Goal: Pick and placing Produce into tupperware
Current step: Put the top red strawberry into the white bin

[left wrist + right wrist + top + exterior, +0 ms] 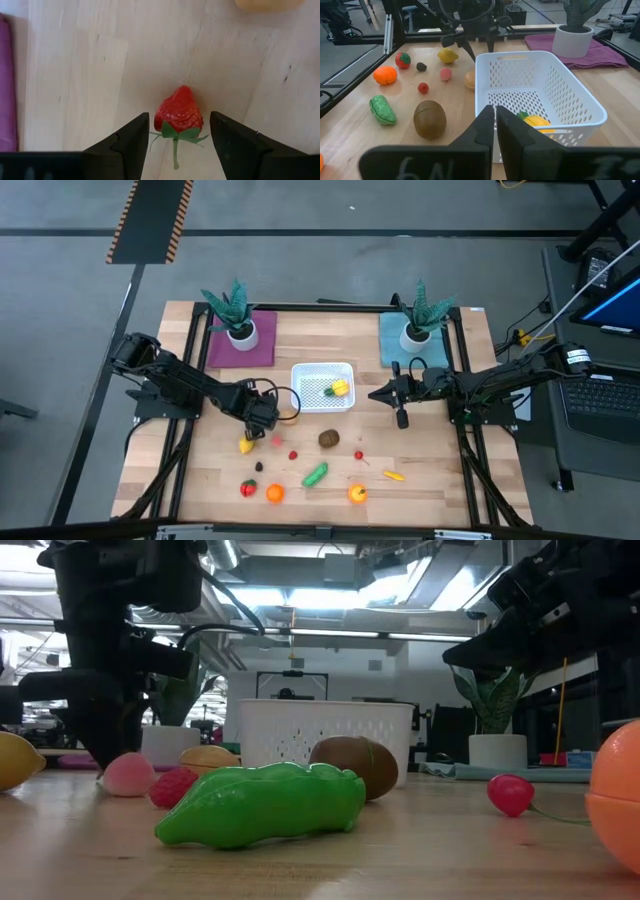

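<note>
A red strawberry with green leaves and a stem lies on the wooden table. My left gripper points down over it, open, one finger on each side with a gap to the fruit. In the high view this gripper stands near the tupperware's near left corner, beside a yellow lemon. The tupperware is a white perforated container with a yellow piece inside. My right gripper hovers shut to the right of the tupperware.
Loose produce lies on the table's near half: a green piece, a brown one, an orange, a tomato. A tan piece lies just past the strawberry. Potted plants on a purple mat and a teal mat stand at the far edge.
</note>
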`<state>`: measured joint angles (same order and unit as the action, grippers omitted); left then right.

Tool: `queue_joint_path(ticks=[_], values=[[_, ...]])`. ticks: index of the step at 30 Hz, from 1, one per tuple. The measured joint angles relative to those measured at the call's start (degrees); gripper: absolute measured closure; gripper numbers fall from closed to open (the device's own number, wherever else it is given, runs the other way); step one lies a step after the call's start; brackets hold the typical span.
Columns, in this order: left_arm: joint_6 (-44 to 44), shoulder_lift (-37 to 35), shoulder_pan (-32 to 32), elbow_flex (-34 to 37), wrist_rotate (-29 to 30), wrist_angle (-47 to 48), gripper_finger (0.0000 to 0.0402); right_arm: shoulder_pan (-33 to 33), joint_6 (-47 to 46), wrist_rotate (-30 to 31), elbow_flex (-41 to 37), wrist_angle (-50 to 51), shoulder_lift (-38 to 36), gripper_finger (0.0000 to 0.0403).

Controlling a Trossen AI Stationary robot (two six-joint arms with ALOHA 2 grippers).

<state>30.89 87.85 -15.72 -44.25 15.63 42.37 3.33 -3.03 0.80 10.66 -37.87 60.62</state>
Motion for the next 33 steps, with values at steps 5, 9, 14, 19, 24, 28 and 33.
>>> queue_joint_path(ticks=[5,9,14,19,24,28,33], values=[[0.3,0.0,0.0,0.0,0.1,0.0,0.0201,0.0,0.0,0.0,0.0,0.0,0.0,0.0379],[1.4,0.0,0.0,0.0,0.1,0.0,0.0217,0.0,0.0,0.0,0.0,0.0,0.0,0.0379],[2.0,0.0,0.0,0.0,0.1,0.0,0.0258,0.0,0.0,0.0,0.0,0.0,0.0,0.0379],[2.1,-0.1,0.0,0.0,0.1,0.0,0.0298,0.0,0.0,0.0,0.0,0.0,0.0,0.0379],[3.0,-0.1,0.0,0.0,0.0,0.0,0.0298,0.0,0.0,0.0,0.0,0.0,0.0,0.0379],[3.3,-0.1,0.0,0.0,-0.1,0.1,0.0297,0.0,0.0,0.0,0.0,0.0,0.0,0.0379],[3.3,-0.2,0.1,0.0,-0.2,0.3,0.0298,0.0,0.0,0.0,0.0,0.0,0.0,0.0379]])
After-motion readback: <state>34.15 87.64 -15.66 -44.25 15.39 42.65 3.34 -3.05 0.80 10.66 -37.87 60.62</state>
